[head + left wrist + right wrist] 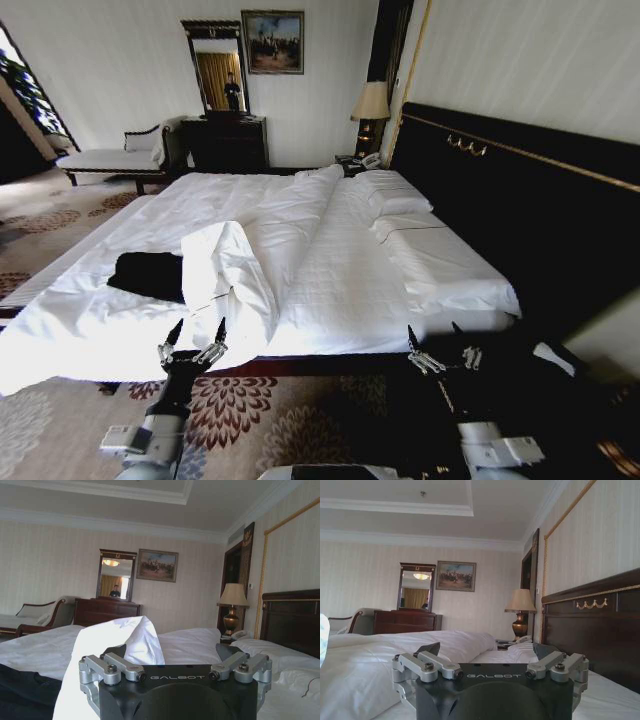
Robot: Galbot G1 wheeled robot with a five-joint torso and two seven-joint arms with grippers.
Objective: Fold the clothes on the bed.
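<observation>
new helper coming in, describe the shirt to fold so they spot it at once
Start at the big white bed and go to its near left corner. Left of the bunched white duvet lies the black shirt, the sole dark item on the sheets.

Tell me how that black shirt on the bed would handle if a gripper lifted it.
The black shirt lies in a soft crumpled heap on the bed, so it would probably drape limply. It looks small and thin, likely light. Lifted by one edge, it may unfold.

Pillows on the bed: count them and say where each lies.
2 can be made out: one pillow near the lamp-side end of the headboard, another flatter pillow nearer the robot along it. The folded duvet may hide more.
</observation>
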